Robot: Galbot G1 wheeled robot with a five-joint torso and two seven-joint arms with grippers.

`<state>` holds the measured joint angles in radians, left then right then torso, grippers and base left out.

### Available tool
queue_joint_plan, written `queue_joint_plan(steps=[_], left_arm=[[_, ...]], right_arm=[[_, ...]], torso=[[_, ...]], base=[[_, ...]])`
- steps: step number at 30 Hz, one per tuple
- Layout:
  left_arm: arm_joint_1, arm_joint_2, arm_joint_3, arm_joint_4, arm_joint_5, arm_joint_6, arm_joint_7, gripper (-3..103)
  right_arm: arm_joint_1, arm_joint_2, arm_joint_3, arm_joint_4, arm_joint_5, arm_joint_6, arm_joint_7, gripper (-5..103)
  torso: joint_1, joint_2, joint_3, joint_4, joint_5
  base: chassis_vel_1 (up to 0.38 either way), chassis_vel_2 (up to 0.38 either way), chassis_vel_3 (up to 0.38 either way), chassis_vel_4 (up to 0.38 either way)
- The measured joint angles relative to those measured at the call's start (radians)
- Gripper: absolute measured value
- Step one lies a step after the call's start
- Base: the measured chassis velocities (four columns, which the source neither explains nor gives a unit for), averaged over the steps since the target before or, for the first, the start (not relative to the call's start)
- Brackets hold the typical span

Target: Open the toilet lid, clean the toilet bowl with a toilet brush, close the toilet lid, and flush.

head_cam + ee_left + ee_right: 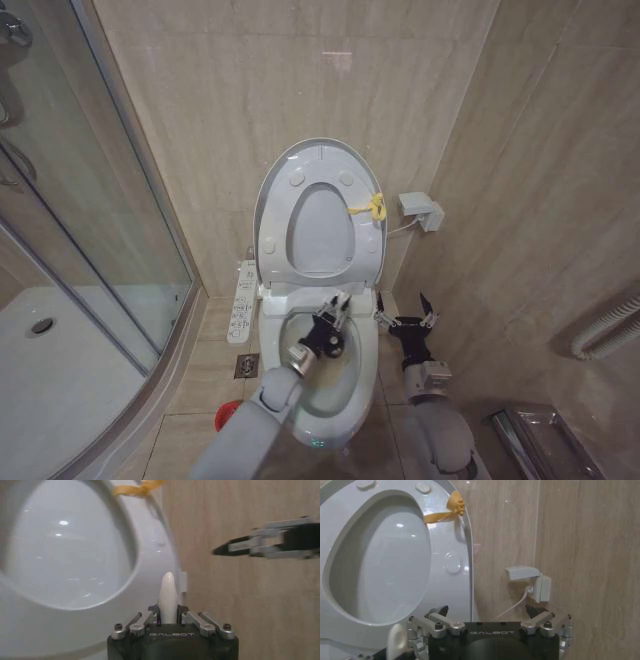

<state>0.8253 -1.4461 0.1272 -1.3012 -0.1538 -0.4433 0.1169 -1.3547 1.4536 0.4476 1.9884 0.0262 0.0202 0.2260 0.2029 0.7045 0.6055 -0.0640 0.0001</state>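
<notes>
Gripping the thin white stick handle of the toilet brush (167, 596) between its closed fingers, the left hand (331, 322) hangs over the white ceramic oval toilet bowl (362, 375), with the handle's rounded tip poking up past the fingers in the left wrist view; the bristle head cannot be made out. Just beside it, off the bowl's right rim, the right hand (405, 312) hovers with its fingers spread wide and nothing between them. Behind both hands the large glossy white oval toilet lid (320, 155) stands upright against the beige tiled wall, and the white ring-shaped seat (368, 250) is raised flat against it, a yellow tie (370, 208) knotted at its right edge. A small white wall box (421, 210) with a thin cable sits to the right of the lid. On the floor left of the bowl a small round red holder cup (226, 414) shows behind the left arm, near the curved glass shower enclosure (90, 230).
</notes>
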Motion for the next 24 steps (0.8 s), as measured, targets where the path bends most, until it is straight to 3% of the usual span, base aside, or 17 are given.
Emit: queue_joint_plan(steps=[7, 17, 24], left_arm=[[0.016, -0.016, 0.012, -0.089, 0.072, 0.028, -0.048, 21], [0.045, 0.008, 0.021, -0.195, 0.11, 0.037, -0.046, 21], [0.029, 0.0, 0.023, -0.12, 0.077, 0.02, -0.029, 21]], right_arm=[[0.0, 0.0, 0.0, 0.0, 0.0, 0.0, 0.0, 100], [0.0, 0.0, 0.0, 0.0, 0.0, 0.0, 0.0, 100], [0.0, 0.0, 0.0, 0.0, 0.0, 0.0, 0.0, 100]], torso=[[0.0, 0.0, 0.0, -0.0001, -0.0001], [0.0, 0.0, 0.0, 0.0, -0.0001], [0.0, 0.0, 0.0, 0.0, -0.0002]], base=[[0.0, 0.0, 0.0, 0.0], [0.0, 0.0, 0.0, 0.0], [0.0, 0.0, 0.0, 0.0]])
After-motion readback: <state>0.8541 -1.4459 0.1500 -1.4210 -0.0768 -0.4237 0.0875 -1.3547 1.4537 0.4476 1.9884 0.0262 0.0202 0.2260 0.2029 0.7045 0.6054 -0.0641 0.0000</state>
